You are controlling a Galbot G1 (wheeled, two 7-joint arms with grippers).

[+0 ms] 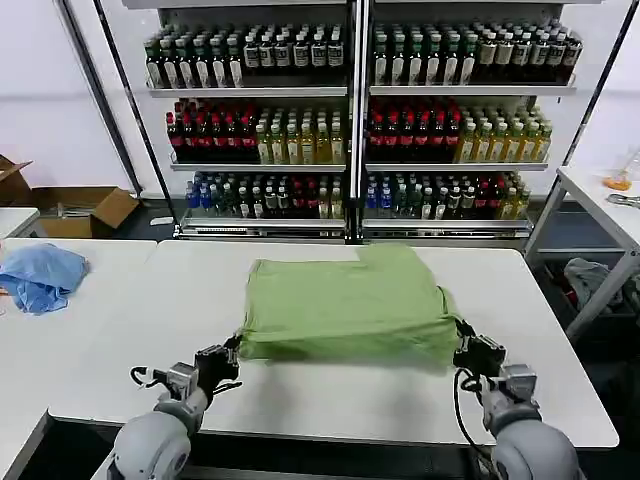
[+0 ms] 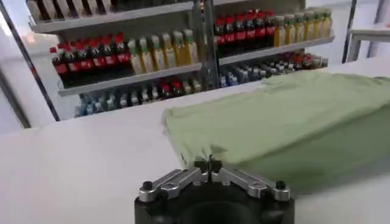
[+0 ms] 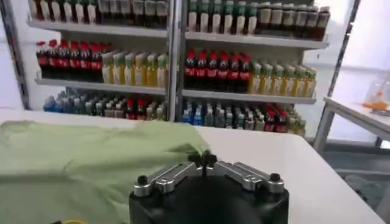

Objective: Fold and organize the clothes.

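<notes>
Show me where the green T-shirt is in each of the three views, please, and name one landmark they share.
Head view: the green T-shirt lies folded on the white table, between both grippers.
Left wrist view: it lies beyond the left gripper, which pinches its corner.
Right wrist view: it lies beside the right gripper, which pinches its edge.
Shared landmark: the drink shelves behind the table.

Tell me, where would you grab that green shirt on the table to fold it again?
Probably by the two near corners of the green T-shirt, coming in low from the robot's side. It lies flat and far wider than either gripper, so one grip would let it sag. The left gripper and right gripper sit at those corners, jaws shut.
</notes>
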